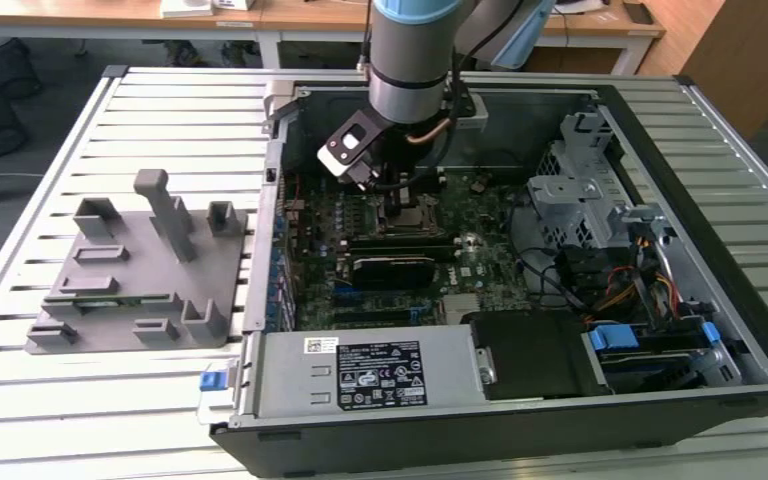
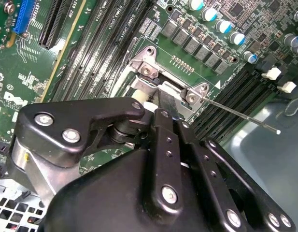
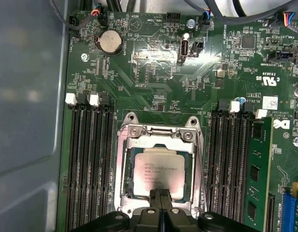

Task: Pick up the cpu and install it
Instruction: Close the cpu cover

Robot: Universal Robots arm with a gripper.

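At nine o'clock of the open black computer case point(image 1: 491, 435), in the exterior view, a grey plastic fixture block point(image 1: 137, 275) stands on the white slatted metal desk point(image 1: 184, 110). The silver-and-blue robot arm point(image 1: 411, 60) reaches down into the case, toward twelve o'clock of the green motherboard point(image 1: 484, 205). In the first wrist view the small square cpu with its shiny silver-grey lid point(image 3: 158, 166) lies flat inside the steel socket frame point(image 3: 123, 169). The black end effector point(image 3: 161, 193) is clenched, its tips together at one edge of the chip (nothing shows between them). The seating step looks to be in hand. The thin wire lever point(image 2: 240, 116) juts free of the socket, so clamping looks undone. The next move calls for a straight, gentle motion that does not drag the chip.
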